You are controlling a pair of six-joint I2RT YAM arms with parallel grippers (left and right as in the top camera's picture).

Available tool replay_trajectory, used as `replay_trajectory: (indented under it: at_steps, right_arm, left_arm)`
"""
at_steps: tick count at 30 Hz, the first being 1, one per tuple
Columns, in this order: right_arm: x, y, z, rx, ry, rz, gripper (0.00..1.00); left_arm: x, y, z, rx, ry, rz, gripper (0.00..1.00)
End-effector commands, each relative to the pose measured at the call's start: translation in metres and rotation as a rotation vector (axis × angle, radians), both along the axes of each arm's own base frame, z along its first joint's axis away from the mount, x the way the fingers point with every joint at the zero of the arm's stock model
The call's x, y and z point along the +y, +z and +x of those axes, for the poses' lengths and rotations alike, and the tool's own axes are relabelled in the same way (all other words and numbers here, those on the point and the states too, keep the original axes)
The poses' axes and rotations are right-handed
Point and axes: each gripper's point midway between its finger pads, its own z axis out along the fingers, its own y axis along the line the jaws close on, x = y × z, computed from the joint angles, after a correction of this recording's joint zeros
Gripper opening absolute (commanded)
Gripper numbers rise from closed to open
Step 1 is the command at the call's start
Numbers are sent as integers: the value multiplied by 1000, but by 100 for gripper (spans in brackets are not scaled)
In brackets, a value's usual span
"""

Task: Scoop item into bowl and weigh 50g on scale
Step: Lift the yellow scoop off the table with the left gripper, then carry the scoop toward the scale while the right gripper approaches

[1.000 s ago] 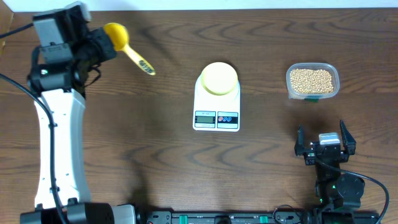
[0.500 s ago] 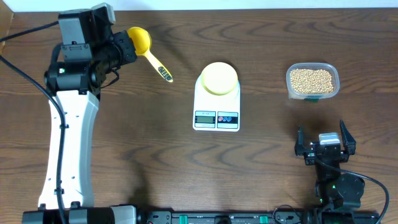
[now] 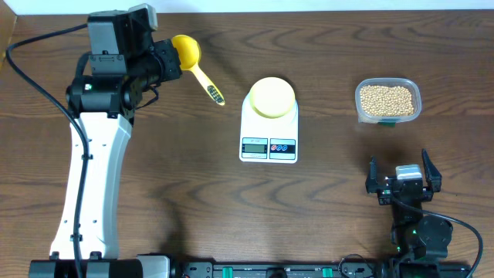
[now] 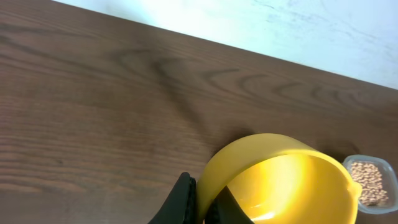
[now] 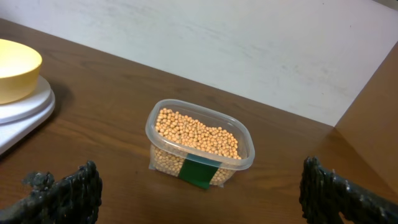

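- The step in hand, as I judge it, is carrying the yellow scoop [image 3: 199,71] across to the beans [image 3: 386,99]. The left gripper [image 3: 171,60], at the upper left of the overhead view, is clamped on the scoop close to its cup, though the arm partly hides the exact grip.
- To do this well, the scoop should travel above the pale-yellow bowl [image 3: 272,96], clear of its rim, then dip cup-first into the pile.
- The right gripper [image 3: 400,166], at the lower right, rests with its fingers spread apart and holds nothing.
- The clear plastic tub [image 5: 247,149], at the upper right, is nearly full of beans.
- The bowl sits on the rear of the white scale [image 3: 268,131] at centre and looks empty; the scoop's cup [image 4: 280,180] is empty too.
- The display is too small to read.
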Motion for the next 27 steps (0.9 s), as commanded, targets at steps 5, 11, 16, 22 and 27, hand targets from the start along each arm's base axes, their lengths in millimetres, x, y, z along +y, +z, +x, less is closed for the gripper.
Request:
replay_trajectory:
  at_steps: [5, 11, 16, 22, 27]
  right_arm:
    - [0, 0, 0, -1, -1, 7, 99]
    - [0, 0, 0, -1, -1, 7, 99]
    - [0, 0, 0, -1, -1, 7, 99]
    - [0, 0, 0, -1, -1, 7, 99]
    - [38, 4, -4, -14, 222, 66, 99]
  left_arm:
    - [-20, 4, -3, 18, 13, -81, 8]
    - [-24, -4, -10, 134, 159, -246, 8]
    - [-37, -12, -19, 191, 164, -271, 8]
    - [-50, -25, -24, 225, 134, -262, 8]
    - [-60, -31, -26, 247, 115, -255, 8]
